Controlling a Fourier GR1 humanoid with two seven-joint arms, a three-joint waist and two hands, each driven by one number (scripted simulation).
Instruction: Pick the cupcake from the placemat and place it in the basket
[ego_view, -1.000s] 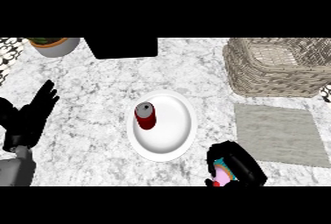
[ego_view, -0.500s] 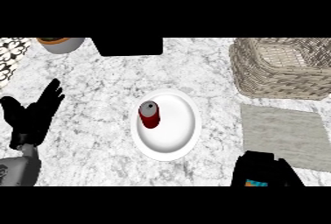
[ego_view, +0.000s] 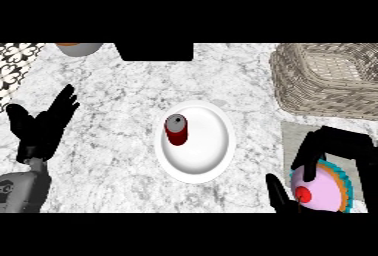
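Lower right, the right hand (ego_view: 332, 150) curls round the cupcake (ego_view: 325, 190) above the placemat (ego_view: 295, 135); left hand (ego_view: 40, 122) rests open; next, carrying to the upper-right basket (ego_view: 325, 80).

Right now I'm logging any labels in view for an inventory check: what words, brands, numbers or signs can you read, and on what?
None can be read.
The red can on the white plate: no lettering shows.
The cupcake in the right hand, and the basket: no text.
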